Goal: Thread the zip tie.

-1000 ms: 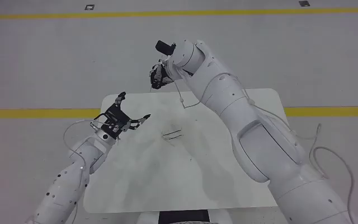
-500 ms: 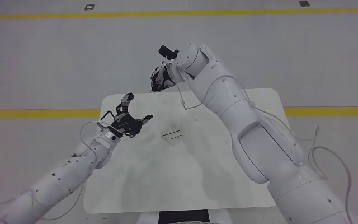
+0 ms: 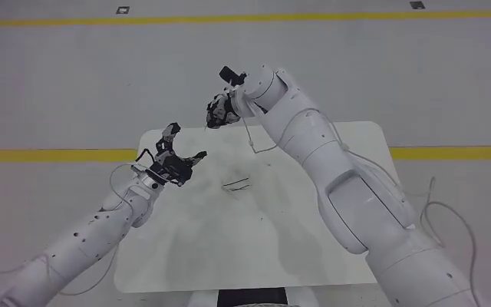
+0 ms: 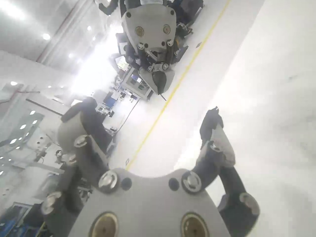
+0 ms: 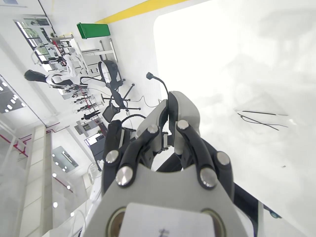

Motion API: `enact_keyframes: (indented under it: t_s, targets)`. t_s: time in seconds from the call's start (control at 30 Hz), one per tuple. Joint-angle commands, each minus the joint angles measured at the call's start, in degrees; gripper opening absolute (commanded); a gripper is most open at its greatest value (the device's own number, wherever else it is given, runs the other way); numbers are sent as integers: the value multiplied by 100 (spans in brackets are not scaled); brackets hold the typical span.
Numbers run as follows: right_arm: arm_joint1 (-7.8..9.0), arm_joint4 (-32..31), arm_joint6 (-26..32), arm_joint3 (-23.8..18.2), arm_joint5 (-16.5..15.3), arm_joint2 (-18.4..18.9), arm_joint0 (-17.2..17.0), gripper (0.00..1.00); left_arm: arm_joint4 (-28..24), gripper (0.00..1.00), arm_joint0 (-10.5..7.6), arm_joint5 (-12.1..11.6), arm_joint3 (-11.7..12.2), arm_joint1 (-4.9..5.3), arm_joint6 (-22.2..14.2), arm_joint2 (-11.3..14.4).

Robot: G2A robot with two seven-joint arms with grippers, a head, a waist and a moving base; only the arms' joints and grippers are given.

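Observation:
My right gripper hangs above the table's far left corner, shut on a thin black zip tie. The tie's head end curves out past the fingertips in the right wrist view. My left gripper is open with nothing in it, just below and left of the right one. In the left wrist view its two fingers spread wide, and the right gripper faces them with the tie's tip poking out. Other loose black zip ties lie near the middle of the table.
The white table has rounded corners and bare surface around the loose zip ties. A yellow floor line runs behind the table. A green bin and office chairs stand far off.
My left gripper has shifted a little toward the right gripper, and its forearm has swung lower across the table's left edge. The right gripper has drifted slightly right, still holding the tie.

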Motion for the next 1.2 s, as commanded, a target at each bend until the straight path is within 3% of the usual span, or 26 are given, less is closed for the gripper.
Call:
enact_keyframes:
  t_s: [0.0, 0.07, 0.27, 0.37, 0.4, 0.5, 0.53, 0.6, 0.83, 1.17]
  targets:
    - [-14, 59, 15, 83, 0, 31, 8, 0, 0, 100, -116, -14, 72, -32, 7, 106]
    - [-19, 43, -8, 119, 0, 27, 20, 0, 0, 100, -199, -14, 113, -47, 83, 164]
    - [-19, 43, -8, 119, 0, 27, 20, 0, 0, 100, -200, -22, 116, -49, 59, 160]
    - [4, 95, -238, -65, 0, 90, -135, 0, 0, 100, -277, -14, 186, -48, 75, 198]
    - [15, 112, -274, -104, 0, 116, -156, 0, 0, 86, -313, -14, 213, -45, 71, 220]
    - [51, 144, -299, -189, 0, 187, -203, 0, 0, 71, -407, -14, 249, -38, 68, 333]
    - [60, 174, -293, -203, 0, 216, -210, 0, 0, 55, -434, -14, 265, -35, 75, 356]
    - [77, 187, -288, -212, 0, 252, -220, 0, 0, 47, -498, -14, 304, -25, 82, 423]
    - [71, 231, -311, -158, 0, 311, -212, 0, 0, 35, -578, -14, 362, -19, 124, 449]
    - [76, 377, -206, -238, 0, 420, -240, 0, 0, 29, -631, -14, 405, -37, 174, 440]
